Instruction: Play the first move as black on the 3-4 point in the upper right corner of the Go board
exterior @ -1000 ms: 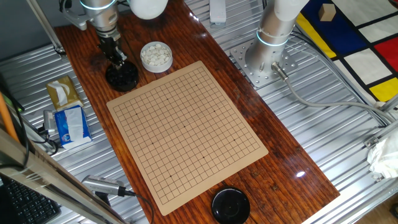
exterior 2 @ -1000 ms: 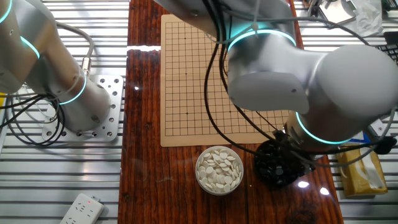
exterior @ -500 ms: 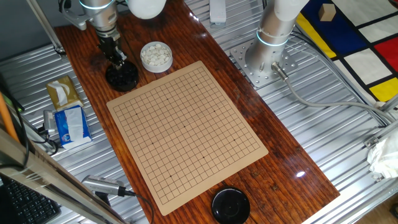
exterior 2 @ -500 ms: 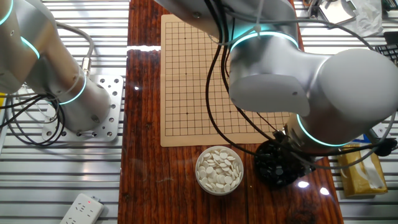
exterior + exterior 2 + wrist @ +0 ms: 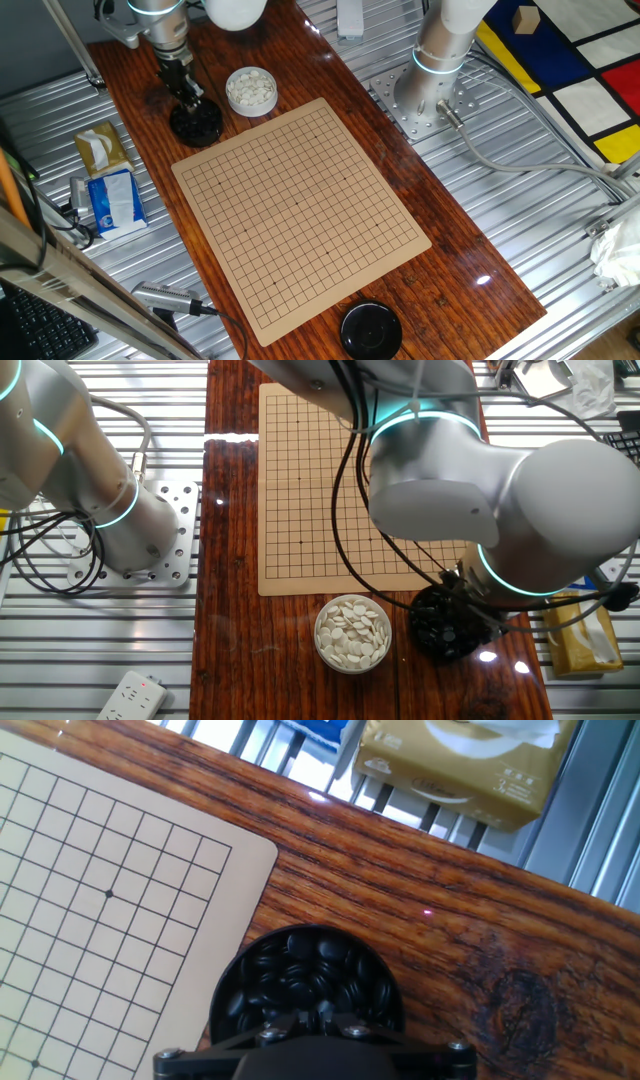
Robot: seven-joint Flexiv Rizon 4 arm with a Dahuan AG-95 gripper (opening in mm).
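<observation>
Tool (image 5: 187, 97) hovers above the bowl of black stones (image 5: 196, 123), which sits on the wooden surface (image 5: 400, 290) just off one corner of the Go board (image 5: 300, 210). In the hand view the fingertips show near the bottom of the frame, right over the heaped stones (image 5: 305, 975); cannot tell whether the jaws are apart or together, or whether a stone is pinched. In the other fixed view the arm covers only part of the bowl (image 5: 445, 625), but the fingertips are hidden there.

Outward from the bowl: the bowl of white stones (image 5: 250, 90) stands just beside it, also off the board edge. A tissue pack (image 5: 100, 150) and a blue carton (image 5: 112, 200) lie near, on the slatted bench beside the surface. A black lid (image 5: 370, 330) rests on the surface at the far end of the board, well apart from the tool.

Board status: every crossing visible in all three views is bare; no stone of either colour is down. The 3-4 point has not been played, and I do not mark it, since the upper right corner cannot be fixed from these views alone.

Progress, as judged: early. The tool has reached the supply bowl. Left to do: secure one black stone, lift, carry to the corner, set it on the crossing, release.
</observation>
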